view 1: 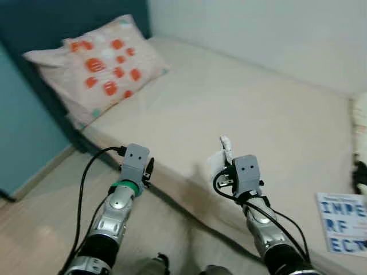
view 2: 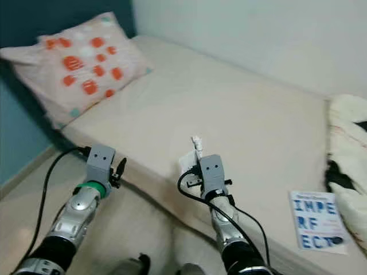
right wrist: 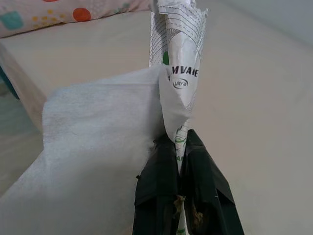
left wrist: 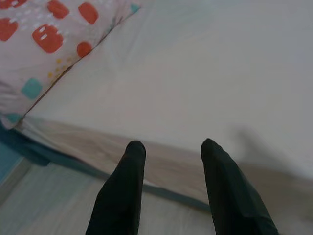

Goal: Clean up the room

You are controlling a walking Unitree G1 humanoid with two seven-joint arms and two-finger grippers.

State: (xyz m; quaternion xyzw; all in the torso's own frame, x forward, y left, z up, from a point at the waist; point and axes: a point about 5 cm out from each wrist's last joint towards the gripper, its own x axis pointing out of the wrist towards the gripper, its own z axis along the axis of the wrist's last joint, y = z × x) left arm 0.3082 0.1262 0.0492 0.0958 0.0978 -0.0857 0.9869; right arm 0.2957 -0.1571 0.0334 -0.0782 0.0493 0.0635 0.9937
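Pretty clearly a bedroom in someone's home. There's a bed [view 1: 241, 109] with a plain cream sheet taking up most of the space, and a pillow [view 1: 97, 63] with orange and red dots propped at the head end against a dark teal headboard [view 1: 34, 23]. Walls are plain, white on one side and teal [view 1: 23, 126] on the other, with light wood-look flooring [view 1: 40, 206]. A book [view 2: 316, 222] lies on the mattress near a rumpled blanket [view 2: 347, 149].
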